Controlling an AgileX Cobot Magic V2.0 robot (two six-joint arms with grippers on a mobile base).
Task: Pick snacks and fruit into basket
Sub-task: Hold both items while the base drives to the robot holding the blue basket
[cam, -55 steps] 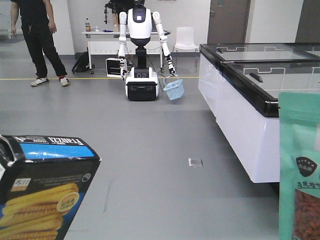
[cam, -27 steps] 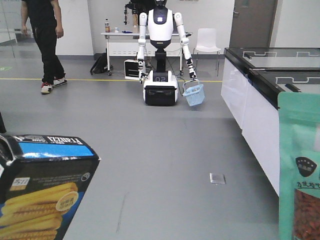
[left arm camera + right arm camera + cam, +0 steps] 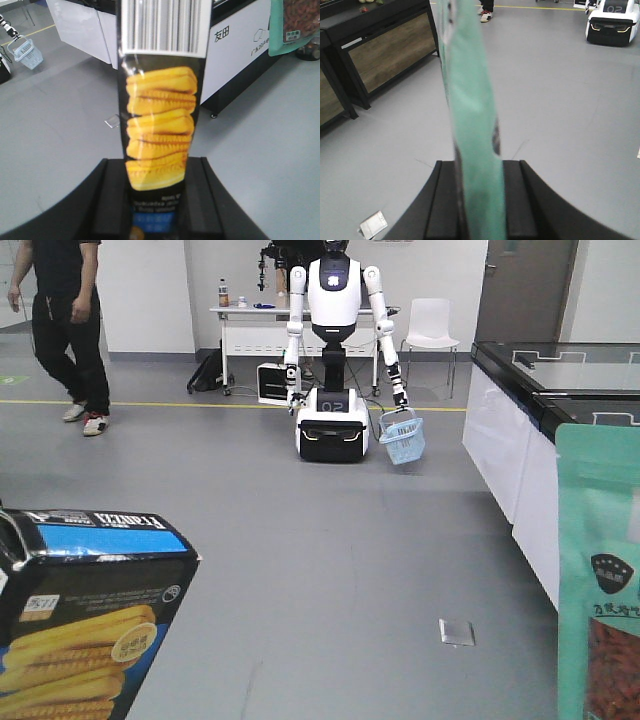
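The black Franzzi snack box fills the lower left of the front view. My left gripper is shut on the box, which stands up between the black fingers. At the right edge hangs the teal snack pouch. My right gripper is shut on the pouch, seen edge-on. The light blue basket hangs far ahead from the hand of a white humanoid robot; the basket also shows in the left wrist view. Small red and green fruit lies on a dark shelf.
A white chest freezer with a dark glass lid runs along the right. A person in black walks at the far left. A table and a white chair stand at the back wall. Dark wooden shelving stands to one side.
The whole scene has slid to the right in the front view, so the white robot with the basket now stands further right. The person has stepped left. Box and pouch stay held.
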